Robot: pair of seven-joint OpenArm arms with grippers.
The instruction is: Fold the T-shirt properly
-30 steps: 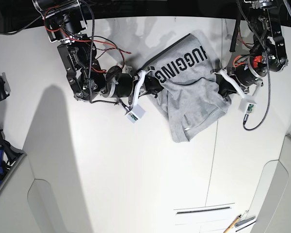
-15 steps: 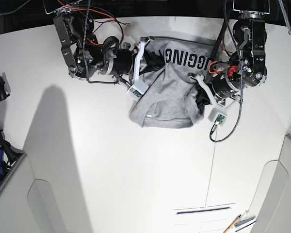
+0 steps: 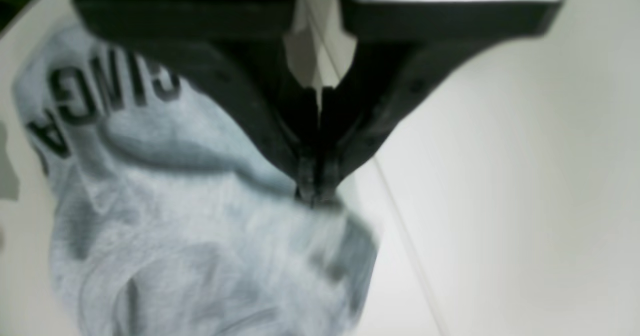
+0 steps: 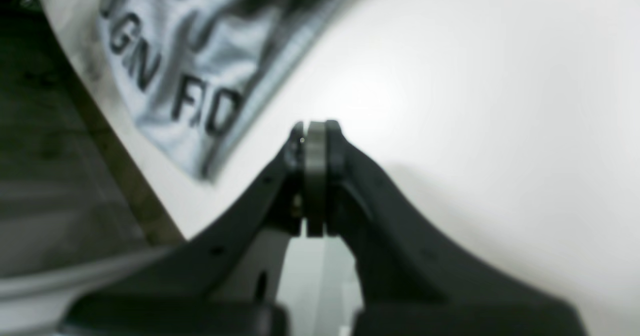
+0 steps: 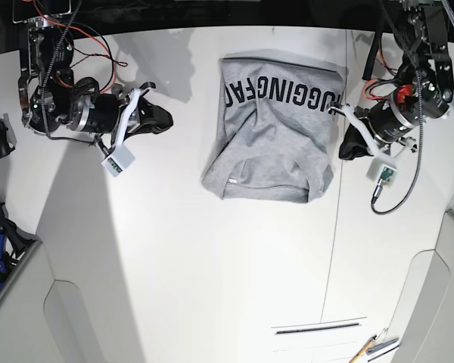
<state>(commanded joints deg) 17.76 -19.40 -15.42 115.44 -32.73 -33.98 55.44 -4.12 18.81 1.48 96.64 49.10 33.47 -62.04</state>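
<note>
Since the earlier base frames, the arm at the left of the frame had swung well away from the T-shirt [image 5: 271,136], and the cloth, bunched between both arms half a second before, lay spread in a rough rectangle at upper centre of the worktop [image 5: 212,287].

Nearest in the base view was bare worktop. Beyond it lay the near edge of the T-shirt, then its plain grey body with a few creases, then the black lettering along the far edge close to the worktop's back rim.

The right tool [image 5: 160,119], at upper left of the base view and well apart from the shirt, had its jaws pressed together with nothing between them; the right wrist view showed only white surface around the tips. The left tool [image 5: 346,144], at the right of the frame, sat against the shirt's right edge. In the left wrist view its jaws met at the tips right at the fabric, but blur hid whether cloth was pinched there.

The risk, as I judge it: if the left tool held a fold and pulled away, it would drag that side and skew the flat layer.
</note>
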